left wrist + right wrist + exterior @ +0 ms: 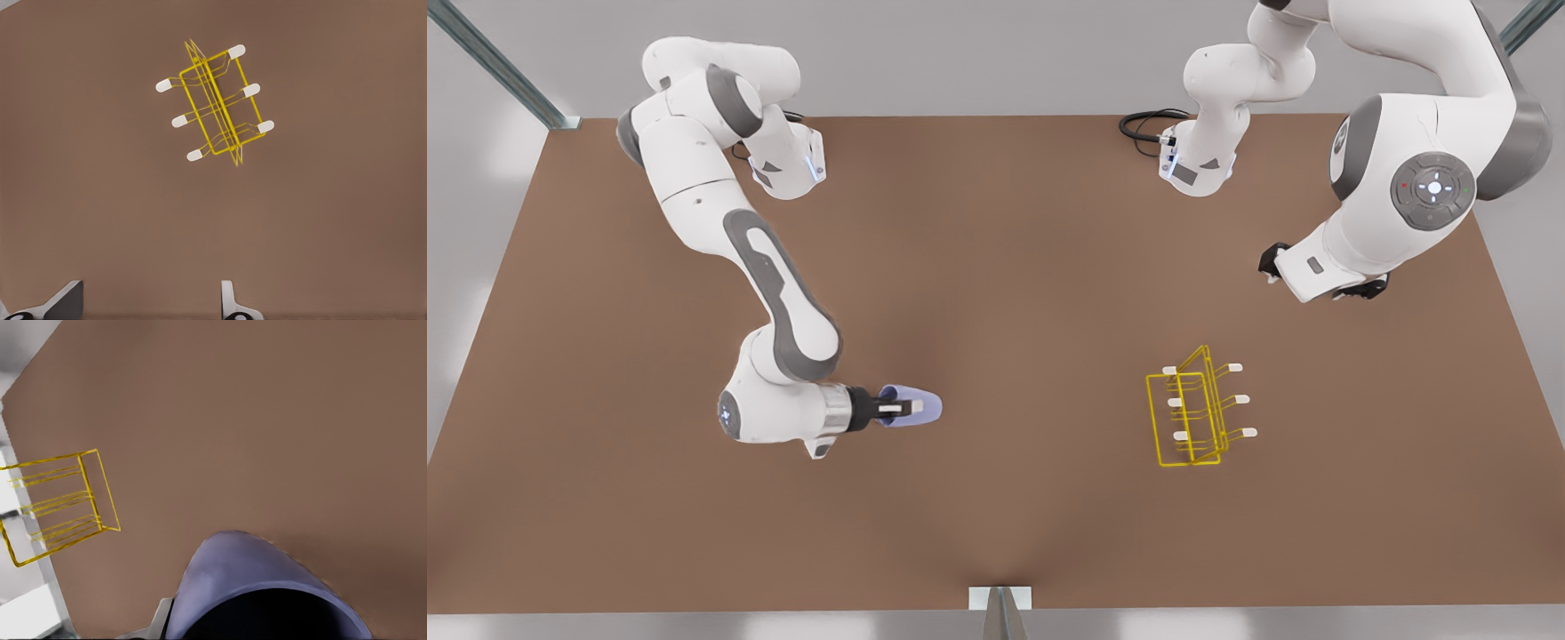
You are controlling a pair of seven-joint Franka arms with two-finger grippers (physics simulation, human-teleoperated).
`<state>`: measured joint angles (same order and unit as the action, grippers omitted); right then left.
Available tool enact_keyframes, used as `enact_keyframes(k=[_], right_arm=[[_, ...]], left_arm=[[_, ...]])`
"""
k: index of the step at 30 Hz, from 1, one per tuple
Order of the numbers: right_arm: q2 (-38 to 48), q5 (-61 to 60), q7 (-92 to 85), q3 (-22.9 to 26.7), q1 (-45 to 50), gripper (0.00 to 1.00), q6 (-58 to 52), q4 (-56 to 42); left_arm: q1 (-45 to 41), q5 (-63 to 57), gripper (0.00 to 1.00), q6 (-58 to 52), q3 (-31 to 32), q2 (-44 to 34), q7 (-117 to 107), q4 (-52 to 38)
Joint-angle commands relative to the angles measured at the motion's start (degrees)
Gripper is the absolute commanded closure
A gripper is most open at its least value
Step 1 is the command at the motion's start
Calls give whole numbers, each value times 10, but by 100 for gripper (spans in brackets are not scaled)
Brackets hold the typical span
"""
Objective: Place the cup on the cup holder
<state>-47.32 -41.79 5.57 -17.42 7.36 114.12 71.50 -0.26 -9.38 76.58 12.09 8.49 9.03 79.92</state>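
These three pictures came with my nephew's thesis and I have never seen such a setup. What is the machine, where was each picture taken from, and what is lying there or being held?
It is a computer simulation of two white robot arms standing at a brown table. Each arm ends in a two-finger gripper.

The wide picture looks down on the scene from above. The other two come from cameras on the arms' wrists.

The right gripper, on the front view's left, is shut on the cup, a small lavender-blue cup lying sideways in its grasp. That arm's wrist camera sees the cup up close.

The cup holder, a yellow wire rack with white-tipped prongs, stands on the table apart from the cup.

The left gripper, on the front view's right, waits above the table with its fingers apart, its camera looking down at the cup holder.
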Motion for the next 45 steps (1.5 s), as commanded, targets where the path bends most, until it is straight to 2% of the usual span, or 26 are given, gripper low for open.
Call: enact_keyframes(k=[1, 3, 6, 12, 18, 21, 26, 34, 35, 37, 40, 45], right_arm=[[-58, -124, -99, -1, 27, 79, -84, -87], [-123, -170, -110, 0, 60, 79, -86, -174], [-169, -236, -120, 1, 109, 79, -51, -227], [-178, -316, -253, 0, 140, 79, -144, -195], [-197, -321, -341, 1, 184, 79, -132, -175], [-214, -321, -376, 3, 197, 79, -87, -175], [-224, -320, -387, 31, 219, 79, -56, -175], [-227, -316, -387, 42, 227, 79, -53, -174], [-228, -315, -387, 43, 228, 77, -52, -174], [-228, -316, -387, 75, 245, 74, -52, -174], [-233, -316, -395, 76, 246, 73, -45, -173], [-236, -316, -403, 76, 246, 65, -36, -173]], left_arm=[[0, 0, 0, 0, 0, 0, 0, 0], [0, 0, 0, 0, 0, 0, 0, 0], [0, 0, 0, 1, 0, 3, 0, 0], [0, 0, 0, 3, 0, 5, 0, 0], [0, 0, 0, 3, 0, 7, 0, 0], [0, 0, 0, 4, 0, 8, 0, 0], [0, 0, 0, 4, 0, 11, 0, 0], [0, 1, 0, 11, 0, 18, 0, 0], [0, 0, 0, 17, 0, 21, 0, 0], [0, 1, 0, 19, 0, 24, 0, 0], [1, 0, 0, 23, 0, 29, 0, 0], [1, -1, 0, 34, 0, 43, 0, 0]])
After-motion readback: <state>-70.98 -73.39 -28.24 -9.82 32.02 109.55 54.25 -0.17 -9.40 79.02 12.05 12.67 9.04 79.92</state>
